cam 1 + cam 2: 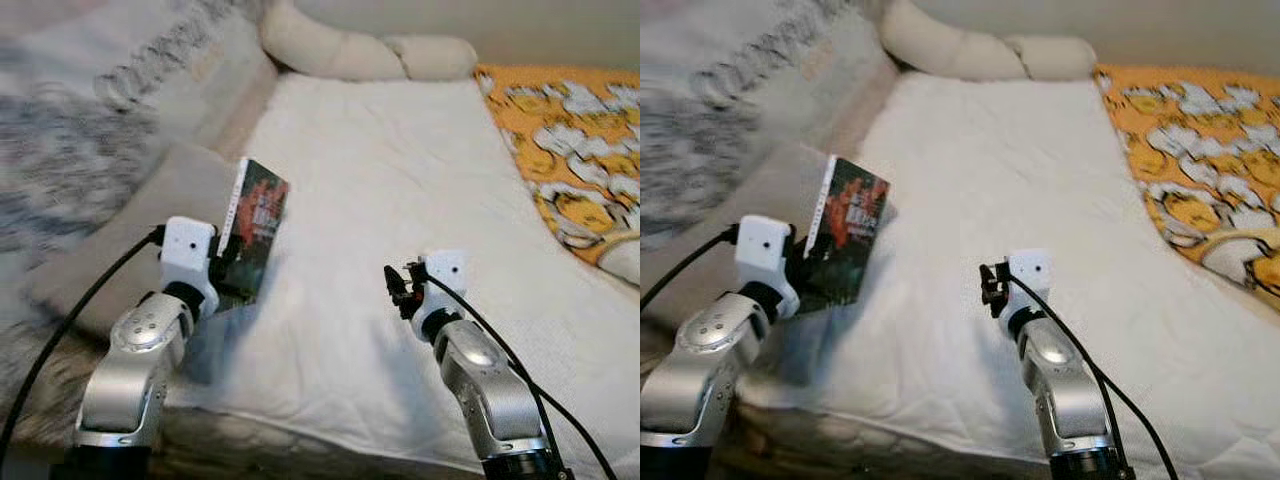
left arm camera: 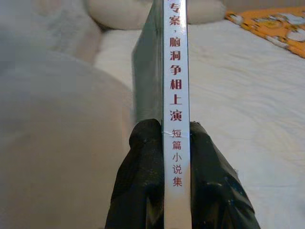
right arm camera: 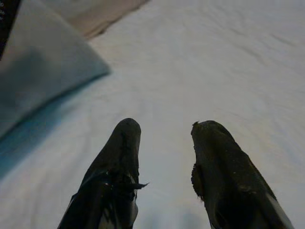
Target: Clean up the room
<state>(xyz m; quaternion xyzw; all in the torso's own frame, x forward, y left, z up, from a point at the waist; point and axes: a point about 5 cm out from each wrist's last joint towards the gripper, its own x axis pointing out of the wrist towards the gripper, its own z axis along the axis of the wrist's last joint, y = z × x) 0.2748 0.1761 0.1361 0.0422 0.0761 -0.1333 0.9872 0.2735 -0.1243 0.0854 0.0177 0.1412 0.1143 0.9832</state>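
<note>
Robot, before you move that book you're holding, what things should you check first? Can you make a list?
1. Grip on the dark-covered book with the white spine: ok. The left gripper has a finger on each side of the spine.
2. Book off the bed: ok. It stands upright, held above the edge of the white quilted bed cover.
3. Right gripper free: ok. It is open with nothing between its fingers, above the cover.
4. Things close to the book: check. A grey cushion lies right beside it.
5. Place to put the book away: cannot tell; no shelf or box is seen.
</note>
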